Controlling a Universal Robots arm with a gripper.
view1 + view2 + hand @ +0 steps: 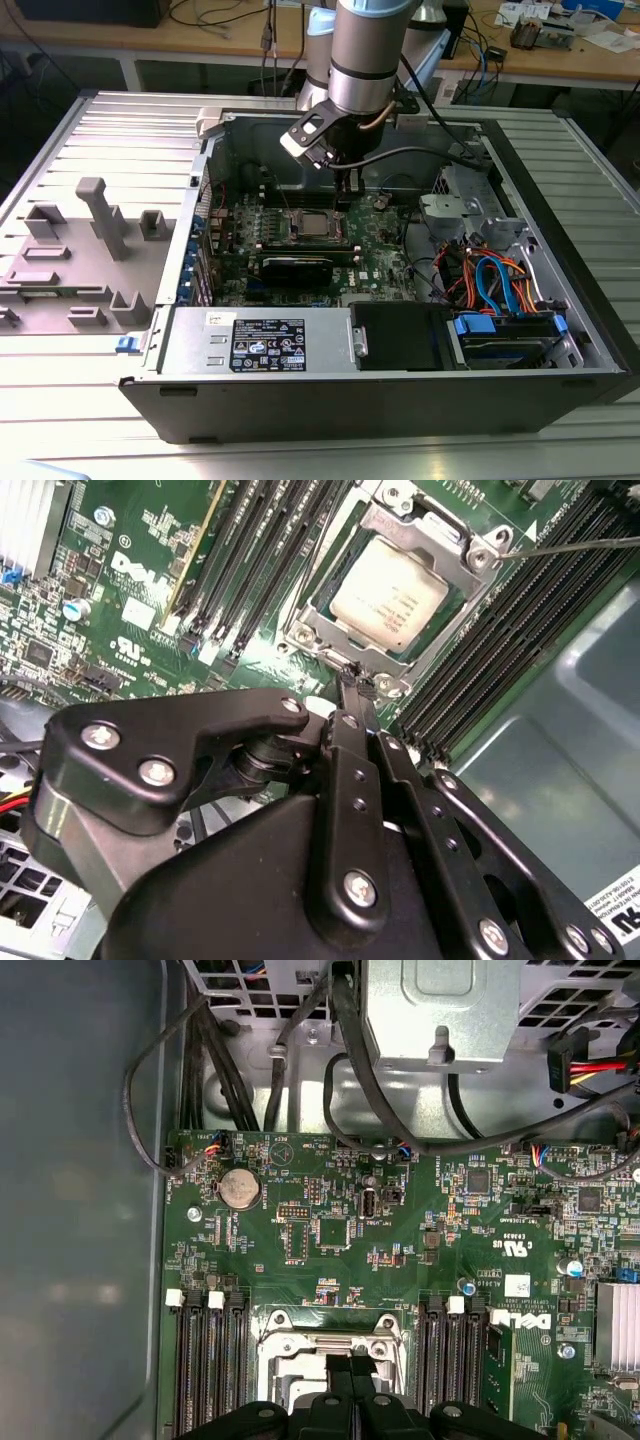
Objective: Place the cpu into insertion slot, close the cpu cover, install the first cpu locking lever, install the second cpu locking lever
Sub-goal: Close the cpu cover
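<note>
Nearest, the ribbed metal table (330, 462) carries an open computer case (600, 330) lying on its side. Along the case's near wall sit a silver power supply box (190, 340) with a label, a black drive cage (400, 335) and, toward the exterior view's right, a bundle of blue and orange cables (495, 280). On the exterior view's left, outside the case, a grey fixture tray (90, 240) with upright pegs rests on the table.

Farther in, on the green board (385, 265), a long black card (297, 265) lies just near of the insertion slot (298, 228). The cpu (390, 592) is seated in that slot, its dull silver top showing through the cut-out of the cpu cover (318, 612), which lies flat over it. Rows of black memory slots (260, 550) flank the socket on both sides. A thin wire locking lever (570, 546) runs outward from one socket corner.

The pincer (353, 680) hangs from the arm (365, 50) just past the socket's far edge, its tips low by a corner of the cover. Its fingers are drawn together, and nothing can be made out between them.

To its right in the exterior view a coin battery (238, 1188) sits on the board, and wooden benches (200, 40) stand at the far end.
</note>
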